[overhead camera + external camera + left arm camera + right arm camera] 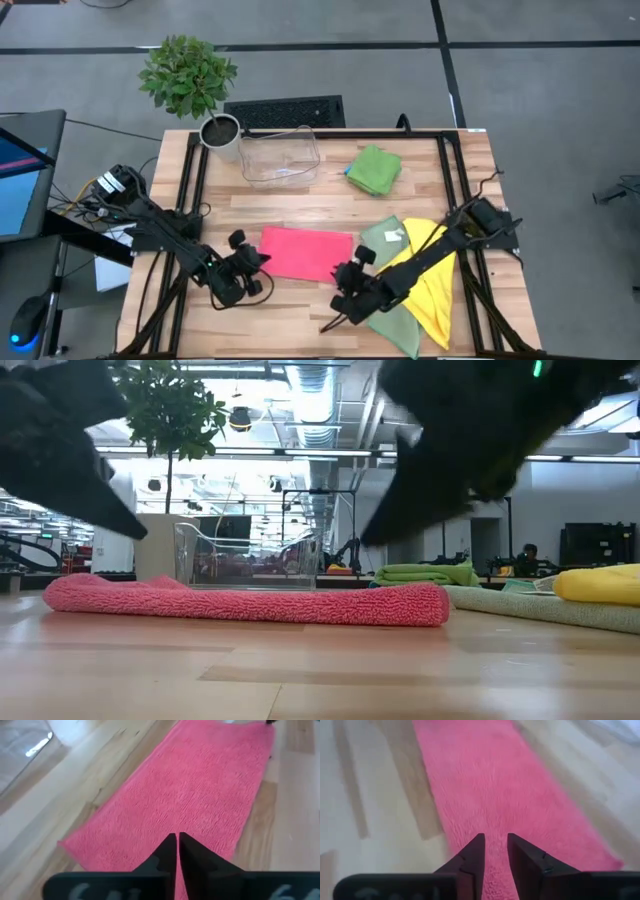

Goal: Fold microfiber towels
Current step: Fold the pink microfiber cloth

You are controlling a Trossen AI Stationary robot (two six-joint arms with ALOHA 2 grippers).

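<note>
Left gripper (243, 272) is pinched tight with nothing in it, at the pink towel's (306, 252) 9 o'clock end. Right gripper (347, 285), fingers a little apart, waits at 3 o'clock, so both can lift and fold it

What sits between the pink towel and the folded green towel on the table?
Nothing: the high view shows only bare wooden table between the pink towel and the folded green towel.

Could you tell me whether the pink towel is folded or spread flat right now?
Folded. The pink towel lies as a narrow strip on the table, and the low view shows a thick doubled layer with a rounded end.
</note>
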